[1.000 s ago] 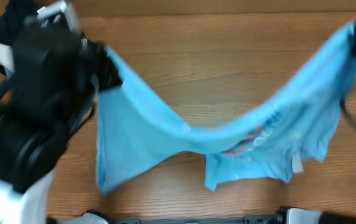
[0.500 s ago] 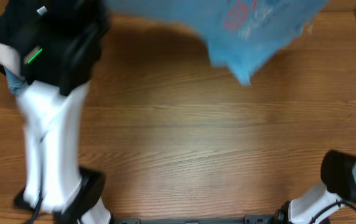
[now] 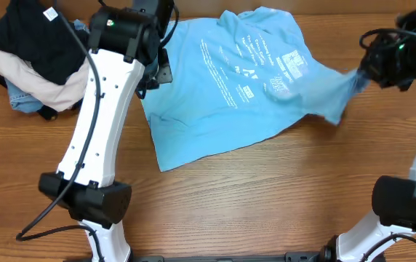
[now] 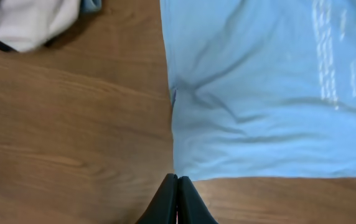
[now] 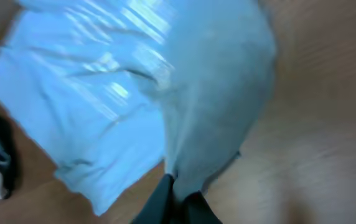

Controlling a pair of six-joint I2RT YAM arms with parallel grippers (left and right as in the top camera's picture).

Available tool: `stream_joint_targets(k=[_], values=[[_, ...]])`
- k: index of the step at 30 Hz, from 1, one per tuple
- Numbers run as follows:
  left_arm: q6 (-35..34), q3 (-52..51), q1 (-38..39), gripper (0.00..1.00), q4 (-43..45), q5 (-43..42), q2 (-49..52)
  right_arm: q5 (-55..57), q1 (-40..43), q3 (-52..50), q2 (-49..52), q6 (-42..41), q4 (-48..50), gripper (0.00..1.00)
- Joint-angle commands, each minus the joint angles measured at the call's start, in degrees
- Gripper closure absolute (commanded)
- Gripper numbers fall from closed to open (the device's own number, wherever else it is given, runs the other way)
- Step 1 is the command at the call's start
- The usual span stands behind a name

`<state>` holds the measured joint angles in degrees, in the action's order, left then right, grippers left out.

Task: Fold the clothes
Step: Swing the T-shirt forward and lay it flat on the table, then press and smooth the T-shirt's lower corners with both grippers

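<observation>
The light sky-blue T-shirt (image 3: 222, 87) lies spread on the wooden table at the back centre, white print facing up. My left gripper (image 3: 155, 70) is at the shirt's left edge. In the left wrist view its jaws (image 4: 177, 185) are shut, with the corner of the T-shirt (image 4: 259, 93) lying free below their tips. My right gripper (image 3: 358, 75) is shut on the shirt's right edge and holds that part slightly raised. In the right wrist view the T-shirt (image 5: 134, 93) bunches into the shut jaws (image 5: 177, 190).
A pile of other clothes sits at the back left: a black garment with a white tag (image 3: 30, 36), a cream one (image 3: 30, 84) and a denim-blue one (image 3: 20, 104). The cream garment also shows in the left wrist view (image 4: 28, 22). Both arm bases stand at the front edge.
The shirt hung stretched in the air between both grippers, swung toward the back, and now lies on the table. Both arms moved down toward the table.
</observation>
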<state>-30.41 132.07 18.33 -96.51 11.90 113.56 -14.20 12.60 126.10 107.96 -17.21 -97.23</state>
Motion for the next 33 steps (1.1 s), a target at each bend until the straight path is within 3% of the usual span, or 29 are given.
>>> stream_joint_targets(k=[1, 2, 3, 5, 6, 7, 9, 13, 15, 16, 17, 18, 19, 20, 25, 33], values=[[-1.77, -4.46, -0.02, 0.94, -0.28, -3.15, 3.19, 4.17, -0.22, -7.34, -1.36, 0.55, 0.72, 0.78], [-1.73, -5.40, 0.09, 0.88, -0.26, -3.87, 3.43, 4.81, -0.22, -9.44, -1.36, 0.57, 0.90, 0.59], [-1.70, -6.29, 0.15, 0.83, -0.13, -4.52, 3.43, 5.66, -0.22, -11.47, -1.36, 0.55, 0.92, 0.53], [-1.29, -7.72, 0.55, 0.51, -0.13, -5.03, 3.43, 7.45, -0.22, -13.88, -1.36, 0.50, 1.25, 0.37], [-1.20, -8.35, 0.92, 0.19, -0.17, -5.01, 3.43, 10.97, -0.22, -14.43, -1.36, -1.49, 1.05, 0.16], [-0.79, -8.72, 1.16, 0.04, -0.13, -5.20, 3.43, 12.98, -0.22, -14.38, -1.36, -3.02, 0.83, 0.14], [-0.79, -10.21, 2.08, 0.00, 0.59, -7.23, 3.43, 13.03, -0.11, -14.40, -1.36, -2.95, 1.46, 0.13], [-0.24, -18.49, 5.57, 0.10, 6.23, -9.09, 3.43, 12.79, -0.28, -14.53, -1.36, -2.91, 3.69, 0.18], [-0.37, -26.45, 7.98, 0.17, 13.70, -11.56, 3.43, 12.41, -0.28, -14.53, -1.36, -2.91, 3.93, 0.23], [-0.90, -29.38, 8.35, 0.32, 16.61, -11.80, 3.43, 12.44, -0.28, -14.56, -1.33, -2.91, 3.89, 0.25], [-1.81, -31.78, 8.33, 0.59, 18.67, -12.09, 3.43, 12.44, -0.28, -14.56, -1.36, -2.91, 3.85, 0.27], [-2.21, -33.18, 8.33, 0.76, 19.78, -12.66, 3.43, 12.44, -0.28, -14.58, -1.36, -2.91, 3.87, 0.29], [-2.21, -34.99, 8.22, 0.91, 21.27, -13.70, 3.45, 12.41, -0.28, -14.58, -1.36, -2.93, 3.96, 0.31], [-2.23, -37.24, 8.15, 0.96, 22.38, -14.36, 3.43, 12.41, -0.28, -14.58, -1.36, -2.93, 4.15, 0.32], [-3.52, -47.63, 7.52, 0.96, 31.04, -14.97, 3.45, 11.15, -0.39, -14.64, -1.36, -2.86, 4.72, 0.32], [-4.07, -55.78, 1.62, 0.96, 36.48, -15.15, 3.45, 11.10, -1.01, -14.69, -1.36, -2.71, 5.01, 0.32]])
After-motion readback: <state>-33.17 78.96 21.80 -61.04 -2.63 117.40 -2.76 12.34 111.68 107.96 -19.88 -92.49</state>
